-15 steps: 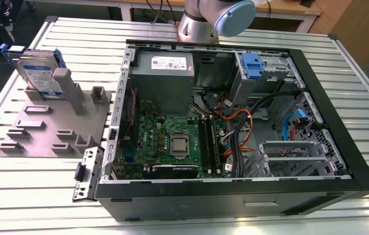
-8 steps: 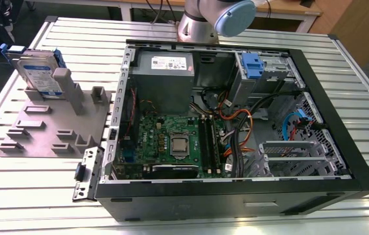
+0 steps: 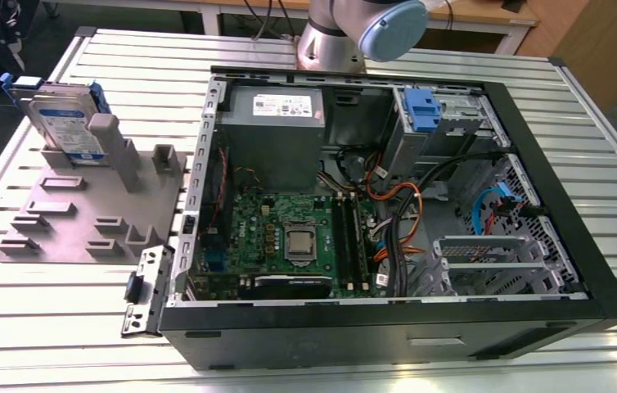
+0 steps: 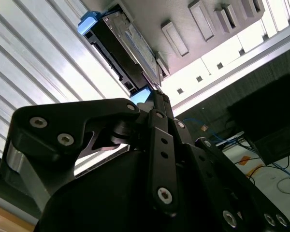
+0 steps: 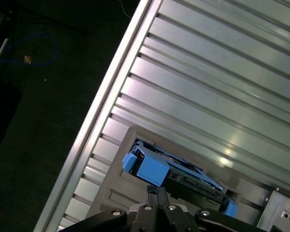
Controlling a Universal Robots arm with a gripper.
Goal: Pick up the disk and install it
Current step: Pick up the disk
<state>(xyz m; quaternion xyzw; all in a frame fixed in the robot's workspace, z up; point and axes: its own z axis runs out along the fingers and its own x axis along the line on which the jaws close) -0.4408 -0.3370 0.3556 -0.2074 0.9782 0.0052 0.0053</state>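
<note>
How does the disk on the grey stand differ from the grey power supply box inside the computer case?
The disk stands on edge in the grey stand, outside the case; the power supply sits inside the case. The disk is the smaller, thinner one; the power supply is a bulkier box. The disk has blue rails, the power supply none. Both are grey metal with a label.

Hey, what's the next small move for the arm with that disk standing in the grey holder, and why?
Probably open the end effector first. Its fingertips look pressed together, and the disk stands upright and ungrasped in the grey holder just beyond them.
</note>
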